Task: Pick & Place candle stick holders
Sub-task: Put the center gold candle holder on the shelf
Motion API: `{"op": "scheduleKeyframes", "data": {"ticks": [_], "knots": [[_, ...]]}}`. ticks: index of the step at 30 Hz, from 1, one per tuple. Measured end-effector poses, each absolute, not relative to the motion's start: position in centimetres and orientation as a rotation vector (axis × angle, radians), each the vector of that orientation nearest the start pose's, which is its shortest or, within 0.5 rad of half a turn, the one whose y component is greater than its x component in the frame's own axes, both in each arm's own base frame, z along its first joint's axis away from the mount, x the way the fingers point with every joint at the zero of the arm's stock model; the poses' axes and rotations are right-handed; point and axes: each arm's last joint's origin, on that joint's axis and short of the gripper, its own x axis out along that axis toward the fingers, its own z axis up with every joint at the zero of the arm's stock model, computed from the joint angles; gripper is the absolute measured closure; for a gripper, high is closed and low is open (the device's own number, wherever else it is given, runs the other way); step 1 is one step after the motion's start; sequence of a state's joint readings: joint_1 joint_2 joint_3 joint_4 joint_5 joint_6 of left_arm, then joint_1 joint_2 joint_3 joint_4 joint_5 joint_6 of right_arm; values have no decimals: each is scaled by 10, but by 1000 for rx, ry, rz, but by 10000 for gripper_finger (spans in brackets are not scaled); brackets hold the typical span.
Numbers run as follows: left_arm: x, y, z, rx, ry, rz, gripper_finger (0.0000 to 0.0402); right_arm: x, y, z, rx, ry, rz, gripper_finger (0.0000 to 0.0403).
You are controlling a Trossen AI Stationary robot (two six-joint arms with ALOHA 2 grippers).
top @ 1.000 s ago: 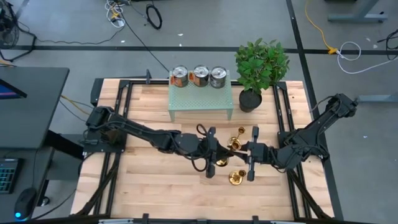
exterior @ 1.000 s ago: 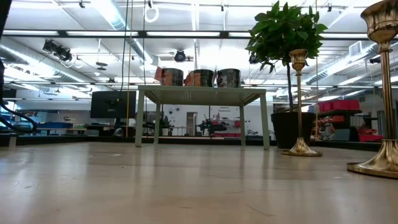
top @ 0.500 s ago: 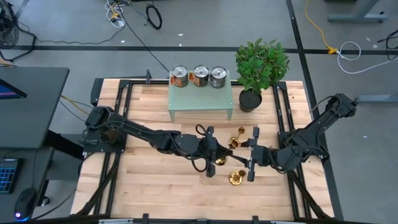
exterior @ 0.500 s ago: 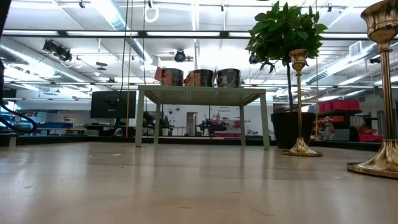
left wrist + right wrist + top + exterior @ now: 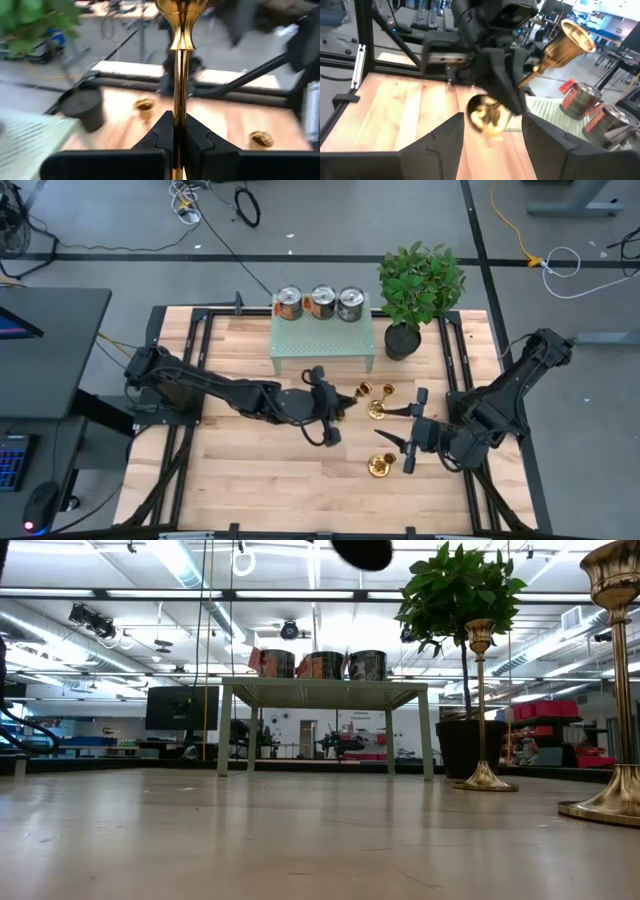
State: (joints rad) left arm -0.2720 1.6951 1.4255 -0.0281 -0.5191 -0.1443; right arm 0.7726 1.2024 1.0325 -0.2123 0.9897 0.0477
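The left gripper [image 5: 179,135] now carries one candle stick holder [image 5: 350,393] away from the place where both arms met a second ago. Its fingers [image 5: 162,131] are clamped on the thin stem, and the holder is lifted off the tabletop [image 5: 240,470] and tilted, with its cup pointing toward the green stand [image 5: 322,340]. The right gripper [image 5: 408,442] has let go: its fingers [image 5: 445,132] were closed on this same piece one second before, and now they stand apart with nothing between them. It has also pulled back toward its own side. I judge this as a handover just finished, so the left arm alone is responsible for the placing.

The left arm stretches low and long from the left edge to the middle of the tabletop, its wrist turned toward the stand. The right arm is folded at the right edge, its gripper pointing inward near the front.

Two other holders stay on the wood: the middle holder [image 5: 378,406] just beside the carried one, and the front holder [image 5: 380,465] close to the right gripper. Three cans [image 5: 321,302] sit on the stand, beside a potted plant [image 5: 418,288].
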Motion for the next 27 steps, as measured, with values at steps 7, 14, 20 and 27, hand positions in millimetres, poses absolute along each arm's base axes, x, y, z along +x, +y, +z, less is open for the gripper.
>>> {"op": "scheduleKeyframes", "data": {"ticks": [7,14,20,27], "knots": [[360,-69,337,1,319,414,385,186,163,328,-230,293,-229,197],[303,-32,336,-90,226,524,383,174,165,321,-216,314,-274,197],[273,1,312,-123,11,502,385,173,164,320,-202,314,-290,197],[258,33,263,-113,-25,583,384,173,164,320,-185,310,-293,197]]}}
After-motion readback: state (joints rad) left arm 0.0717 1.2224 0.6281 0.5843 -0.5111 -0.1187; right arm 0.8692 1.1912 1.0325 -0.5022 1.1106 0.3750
